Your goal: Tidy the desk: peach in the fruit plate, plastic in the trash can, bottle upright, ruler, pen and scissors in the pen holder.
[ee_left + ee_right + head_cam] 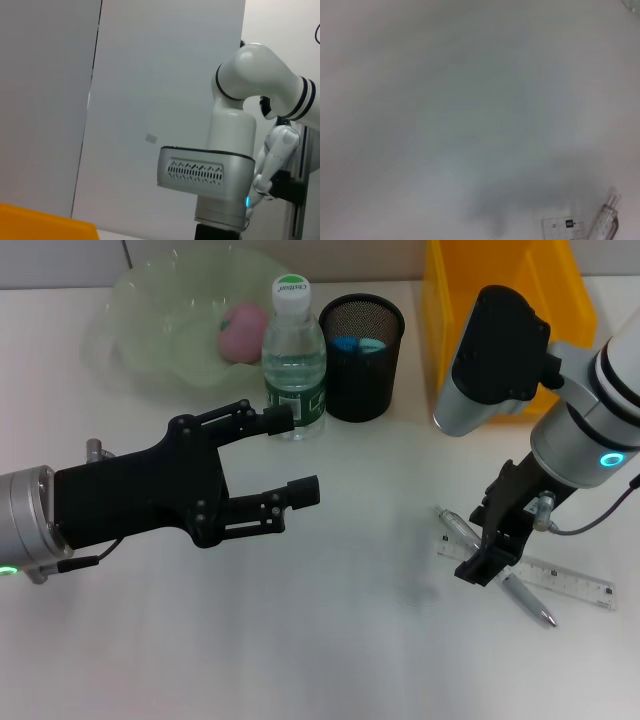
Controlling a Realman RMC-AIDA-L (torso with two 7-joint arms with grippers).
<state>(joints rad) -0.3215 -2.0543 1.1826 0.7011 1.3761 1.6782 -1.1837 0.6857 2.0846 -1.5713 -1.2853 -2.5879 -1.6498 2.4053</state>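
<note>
A pink peach [243, 332] lies in the pale green fruit plate [150, 340] at the back left. The water bottle [293, 360] stands upright beside the black mesh pen holder [362, 375], where blue scissors handles [356, 343] show inside. A clear ruler [570, 583] and a silver pen [527, 600] lie crossed at the right front; they also show in the right wrist view as the ruler [561, 226] and the pen [606, 219]. My right gripper [487, 560] is low over the pen and the ruler's near end. My left gripper [295, 455] hovers open and empty just in front of the bottle. The plastic is out of view.
A yellow trash can [505, 300] stands at the back right, behind my right arm; its corner [45, 222] shows in the left wrist view. White desk surface lies between the two grippers.
</note>
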